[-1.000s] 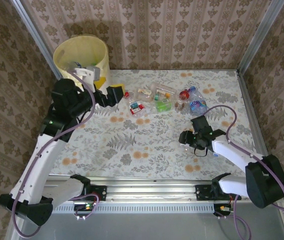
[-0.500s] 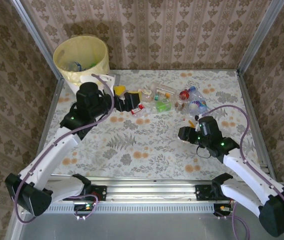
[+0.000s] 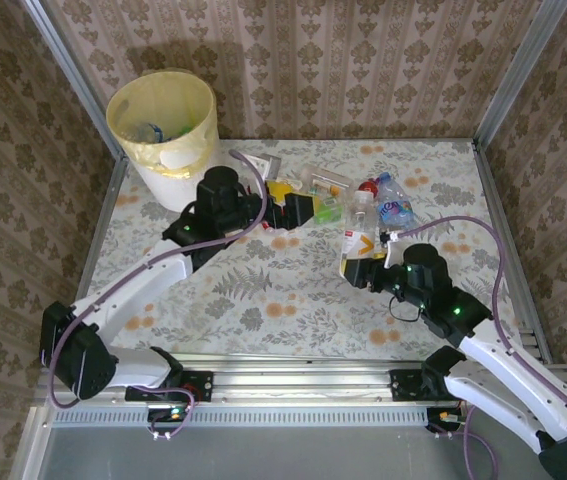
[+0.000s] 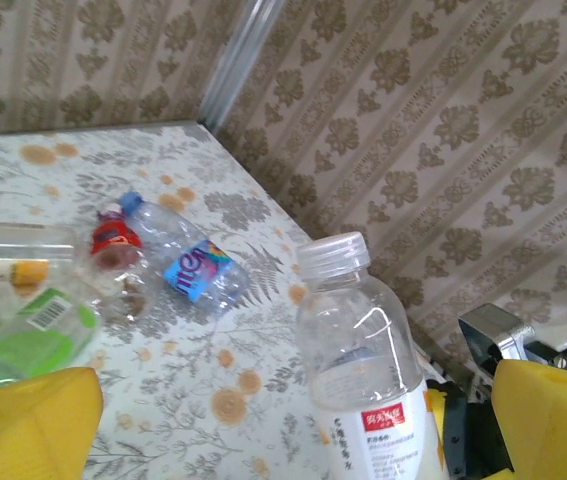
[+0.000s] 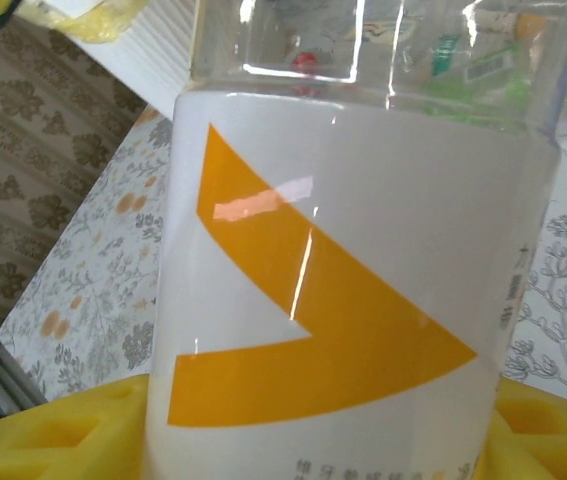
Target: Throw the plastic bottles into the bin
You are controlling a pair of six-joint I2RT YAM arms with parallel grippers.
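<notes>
Pinches a clear bottle [image 3: 360, 232] upright, cap on top, between the pads of the right tool [image 3: 356, 268], near the middle of the surface [image 3: 263, 290]. Needs to carry it far left and away to the bin [image 3: 175, 172], holding a few bottles [image 3: 153, 130] already. Has to pass the left tool [image 3: 293, 200], spread wide and empty by the loose bottles [image 3: 393, 208], the one nearer to that bin.
</notes>
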